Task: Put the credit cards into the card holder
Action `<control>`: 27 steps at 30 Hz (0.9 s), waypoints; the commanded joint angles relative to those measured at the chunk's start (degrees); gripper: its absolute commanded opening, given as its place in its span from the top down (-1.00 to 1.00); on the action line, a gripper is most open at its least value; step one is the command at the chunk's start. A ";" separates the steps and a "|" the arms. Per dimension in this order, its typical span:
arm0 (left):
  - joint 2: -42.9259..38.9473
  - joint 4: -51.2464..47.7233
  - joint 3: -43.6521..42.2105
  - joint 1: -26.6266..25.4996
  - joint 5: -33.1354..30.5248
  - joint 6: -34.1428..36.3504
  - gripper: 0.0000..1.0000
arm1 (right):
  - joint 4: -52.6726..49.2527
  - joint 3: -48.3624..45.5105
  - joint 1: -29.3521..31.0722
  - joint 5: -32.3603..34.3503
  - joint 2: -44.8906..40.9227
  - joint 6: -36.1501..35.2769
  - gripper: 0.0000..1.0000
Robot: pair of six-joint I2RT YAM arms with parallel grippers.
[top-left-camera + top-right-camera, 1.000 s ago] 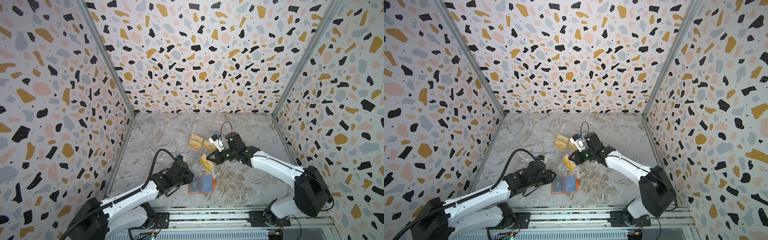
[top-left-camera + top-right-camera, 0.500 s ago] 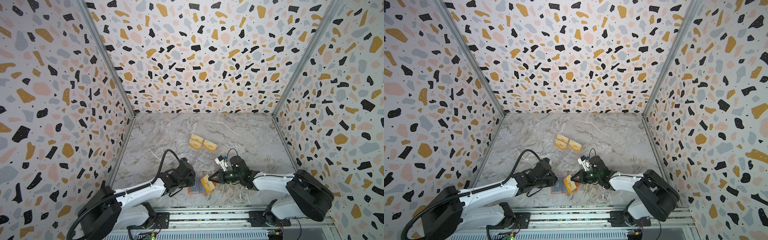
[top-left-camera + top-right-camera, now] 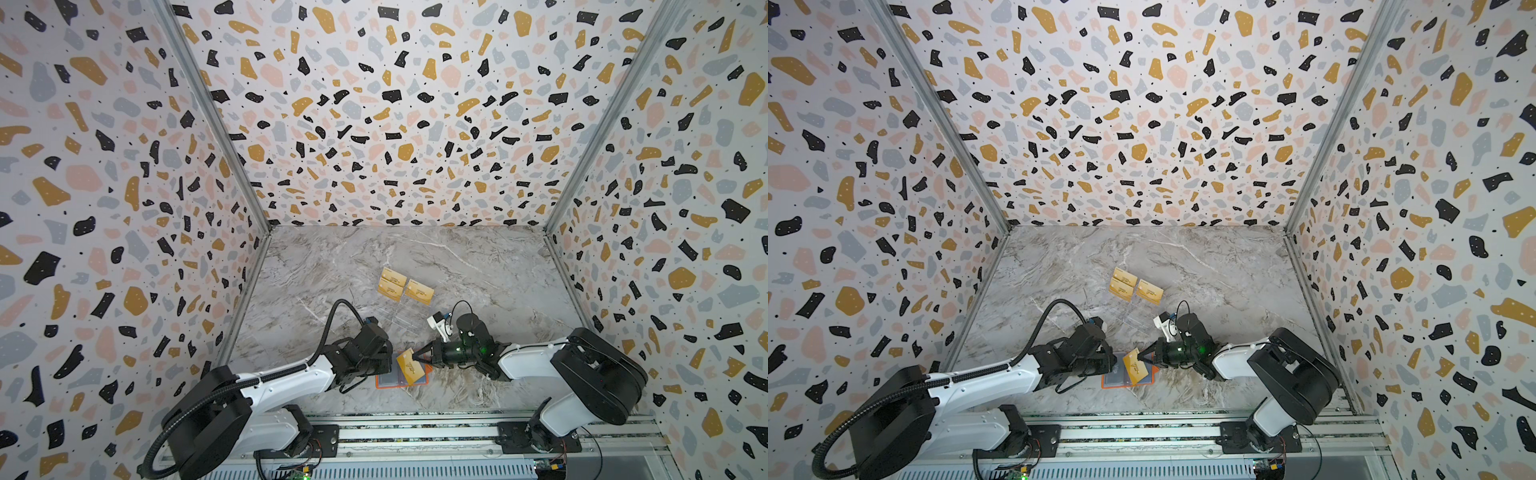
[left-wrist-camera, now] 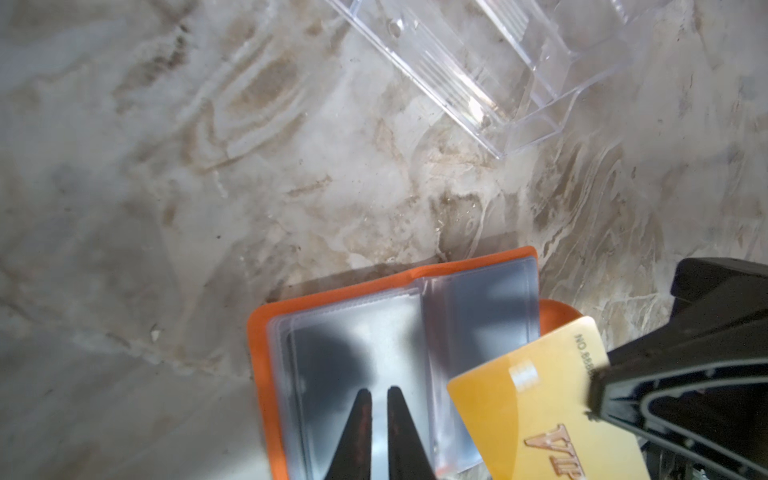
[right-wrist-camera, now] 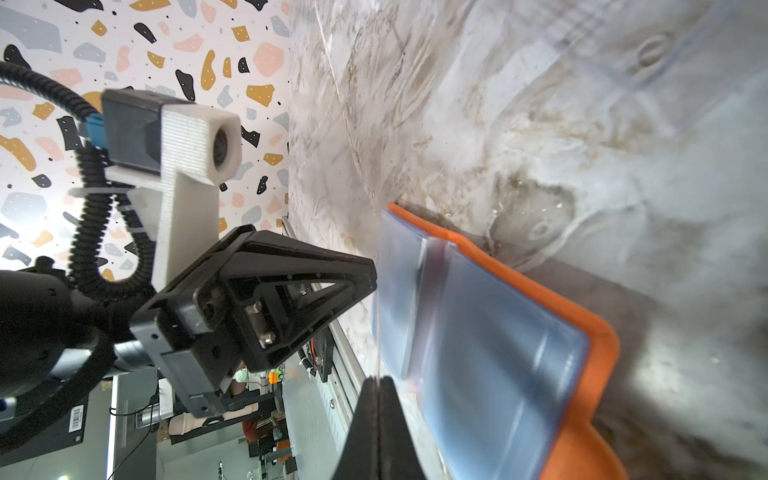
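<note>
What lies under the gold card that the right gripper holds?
Under the gold card, held by the right gripper, lies the open card holder with its bluish clear sleeves. The sleeves that show look empty; the part beneath the card is covered.

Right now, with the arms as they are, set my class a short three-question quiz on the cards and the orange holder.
1. True or false: the card holder lies open on the table.
2. What does the right hand grip? A) a gold card B) a black card C) nothing
3. Count: how many other gold cards show farther back, by the clear stand?
Key: 1 true; 2 A; 3 three.
</note>
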 commanded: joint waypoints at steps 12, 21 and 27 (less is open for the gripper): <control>0.44 -0.48 -2.18 -0.16 0.49 1.55 0.81 | -2.08 -0.20 0.73 3.01 0.43 -1.28 1.00; -0.19 0.06 -2.74 -0.16 0.83 1.20 0.81 | -2.02 0.14 0.86 2.79 1.76 -1.31 1.00; -0.19 0.41 -2.72 -0.17 1.01 1.20 0.81 | -0.85 0.39 0.92 2.28 2.92 -1.07 1.00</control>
